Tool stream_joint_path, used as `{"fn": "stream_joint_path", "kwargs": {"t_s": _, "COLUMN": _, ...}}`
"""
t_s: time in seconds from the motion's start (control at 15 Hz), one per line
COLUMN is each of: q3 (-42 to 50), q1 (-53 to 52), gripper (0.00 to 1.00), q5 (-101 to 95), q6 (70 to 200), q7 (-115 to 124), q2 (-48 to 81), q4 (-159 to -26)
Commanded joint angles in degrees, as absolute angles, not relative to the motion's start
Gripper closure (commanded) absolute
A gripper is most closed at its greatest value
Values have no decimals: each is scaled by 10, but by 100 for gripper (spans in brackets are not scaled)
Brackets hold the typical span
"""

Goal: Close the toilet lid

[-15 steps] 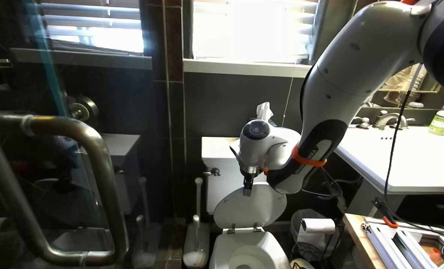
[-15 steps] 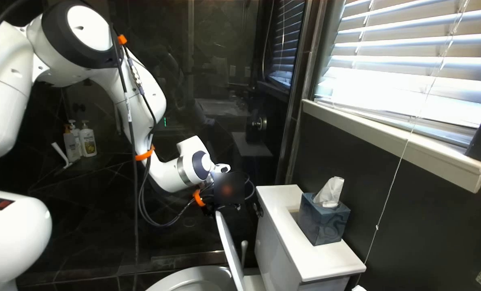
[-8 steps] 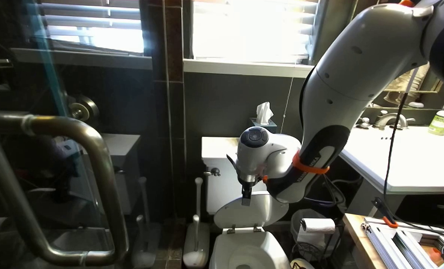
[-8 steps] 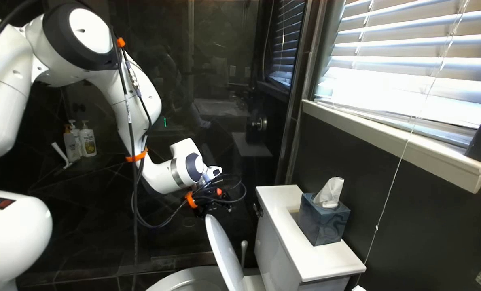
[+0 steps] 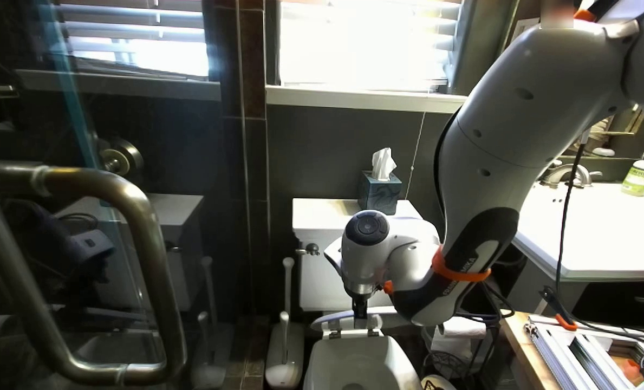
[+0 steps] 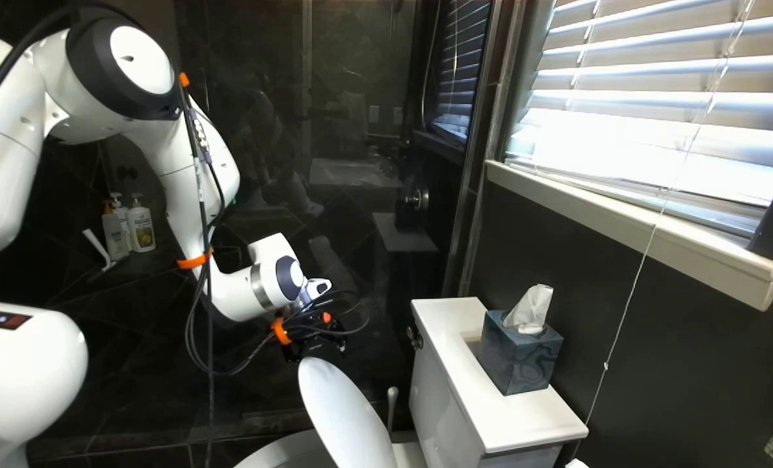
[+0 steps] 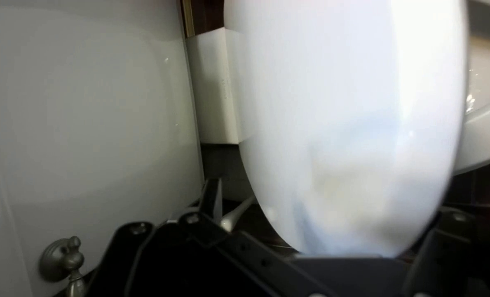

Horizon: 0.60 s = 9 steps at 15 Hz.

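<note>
The toilet lid (image 5: 391, 319) is white and oval. In an exterior view (image 6: 344, 409) it leans forward from its hinge, away from the tank, partway over the bowl (image 6: 288, 450). It fills the middle of the wrist view (image 7: 343, 95). My gripper (image 6: 314, 351) is at the lid's upper edge, with its fingers apart. In the wrist view the gripper (image 7: 329, 210) is open, with one finger (image 7: 209, 200) on the tank side of the lid and the other at the lid's right edge. Whether a finger touches the lid is hard to tell.
The white tank (image 7: 84, 103) with its flush lever (image 7: 67, 260) stands behind the lid. A tissue box (image 6: 519, 354) sits on the tank cover (image 6: 451, 331). A toilet brush (image 5: 284, 346) stands beside the toilet. The sink counter (image 5: 614, 238) and wooden table (image 5: 522, 336) are at the side.
The lid has tipped forward and down, away from the tank. My gripper has moved down and away from the tank along with the lid's upper edge.
</note>
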<state>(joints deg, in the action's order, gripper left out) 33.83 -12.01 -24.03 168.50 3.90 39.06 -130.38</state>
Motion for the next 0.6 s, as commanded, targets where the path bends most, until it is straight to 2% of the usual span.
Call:
{"fn": "stream_joint_path", "kwargs": {"t_s": 0.0, "q3": 324, "q1": -127, "gripper": 0, "q5": -228, "q6": 1693, "q7": 62, "q2": 418, "q4": -1296}}
{"fn": "stream_joint_path", "kwargs": {"t_s": 0.53, "q3": 239, "q1": -102, "gripper": 0, "q5": -172, "q6": 1685, "q7": 70, "q2": 458, "q4": -1281}}
